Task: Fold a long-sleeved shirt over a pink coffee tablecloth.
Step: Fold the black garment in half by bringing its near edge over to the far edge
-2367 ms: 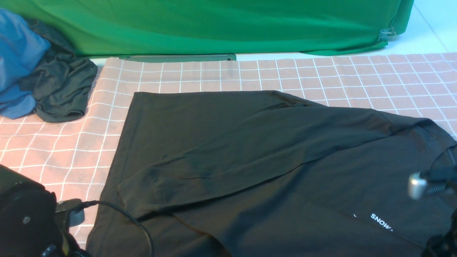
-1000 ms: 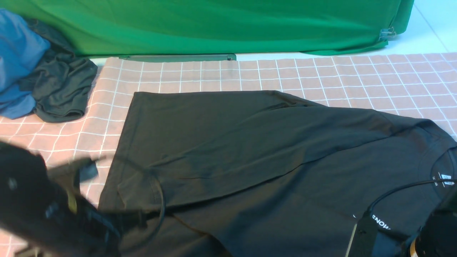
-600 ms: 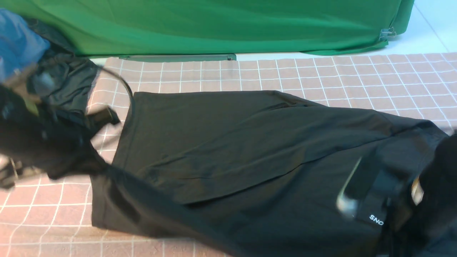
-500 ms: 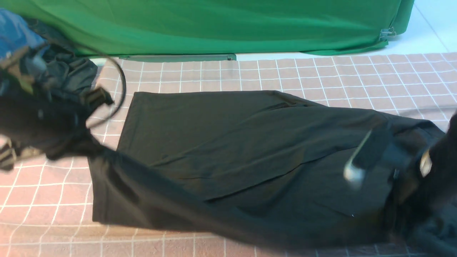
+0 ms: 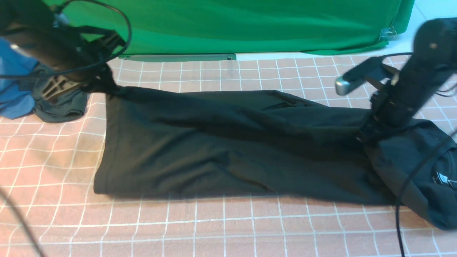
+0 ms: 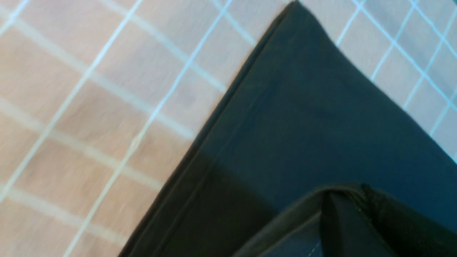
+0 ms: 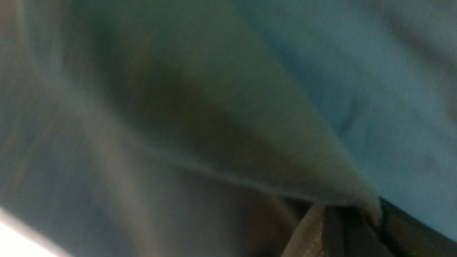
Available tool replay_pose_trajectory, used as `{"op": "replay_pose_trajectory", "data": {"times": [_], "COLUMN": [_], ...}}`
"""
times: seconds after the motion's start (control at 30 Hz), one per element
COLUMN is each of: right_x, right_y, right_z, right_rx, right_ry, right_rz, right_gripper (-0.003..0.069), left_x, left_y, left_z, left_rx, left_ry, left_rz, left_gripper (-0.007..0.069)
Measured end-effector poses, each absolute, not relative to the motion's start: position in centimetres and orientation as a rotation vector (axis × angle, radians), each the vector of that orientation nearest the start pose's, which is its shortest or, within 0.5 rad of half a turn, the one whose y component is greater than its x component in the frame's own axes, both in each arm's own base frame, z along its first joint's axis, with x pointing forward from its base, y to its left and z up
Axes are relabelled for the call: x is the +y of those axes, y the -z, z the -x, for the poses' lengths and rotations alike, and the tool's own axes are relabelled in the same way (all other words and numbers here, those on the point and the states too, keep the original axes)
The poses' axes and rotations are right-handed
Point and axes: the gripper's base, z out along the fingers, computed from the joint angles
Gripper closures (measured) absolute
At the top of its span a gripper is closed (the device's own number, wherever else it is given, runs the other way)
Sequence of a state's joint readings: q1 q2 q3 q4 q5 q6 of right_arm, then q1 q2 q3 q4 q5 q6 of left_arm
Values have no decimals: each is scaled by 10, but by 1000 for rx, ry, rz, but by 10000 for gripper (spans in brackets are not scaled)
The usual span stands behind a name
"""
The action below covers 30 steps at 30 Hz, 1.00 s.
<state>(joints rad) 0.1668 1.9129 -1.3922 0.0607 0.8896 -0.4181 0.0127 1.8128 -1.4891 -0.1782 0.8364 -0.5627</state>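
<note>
Garment position: the long-sleeved shirt [image 5: 221, 142] lay across the middle of the front view on the pink coffee tablecloth [image 5: 214, 228], folded lengthwise into a long dark band running from the left of the frame to the right edge. Its near fold lay flat on the grid; its far edge was pulled into a ridge between two raised points. At the upper left of the frame the left gripper [image 5: 109, 86] held one point, its fingers closed on a bunched corner at the hem end. At the right of the frame the right gripper [image 5: 366, 132] held the other, its fingers closed on gathered fabric near the shoulder. The collar with its white neck label [image 5: 441, 177] lay at the lower right, with a black cable [image 5: 399, 214] hanging in front of the shirt beside it. The right wrist view was blurred and filled with dark cloth. A blue garment [image 5: 14, 89] and a dark grey garment [image 5: 62, 107] lay touching at the far left, below the green backdrop cloth [image 5: 221, 25].
</note>
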Motion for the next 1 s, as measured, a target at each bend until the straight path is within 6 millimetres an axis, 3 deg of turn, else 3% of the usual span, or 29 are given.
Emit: {"op": "replay_pose_trajectory", "data": {"times": [0.07,0.17,0.2,0.23,0.27,0.4,0.53,0.77,1.0], "right_x": [71,73,74,73,74,79,108,163,166], "right_y": [-196,-192,-195,-196,-202,-222,-230,-218,-179], "right_z": [-399,-414,-418,-419,-422,-419,-409,-412,-423], "right_rx": [2777,2776,2773,2776,2771,2814,2766,2484,2485], "right_ry": [-31,-25,-25,-25,-22,-34,-45,-32,44], "right_rz": [763,701,656,642,606,578,782,1067,1157], "right_gripper": [567,456,388,376,301,205,225,228,261], "left_x": [-7,-7,-6,-6,-6,-6,-6,-6,-6], "left_y": [-259,-247,-244,-243,-242,-246,-248,-248,-247], "left_z": [-414,-424,-426,-426,-428,-430,-430,-429,-428], "left_rx": [2557,2603,2614,2616,2618,2612,2611,2618,2637], "left_ry": [388,369,363,360,360,361,360,356,349], "left_rz": [878,884,887,887,883,862,852,837,813], "left_gripper": [594,594,594,594,594,594,594,594,594]}}
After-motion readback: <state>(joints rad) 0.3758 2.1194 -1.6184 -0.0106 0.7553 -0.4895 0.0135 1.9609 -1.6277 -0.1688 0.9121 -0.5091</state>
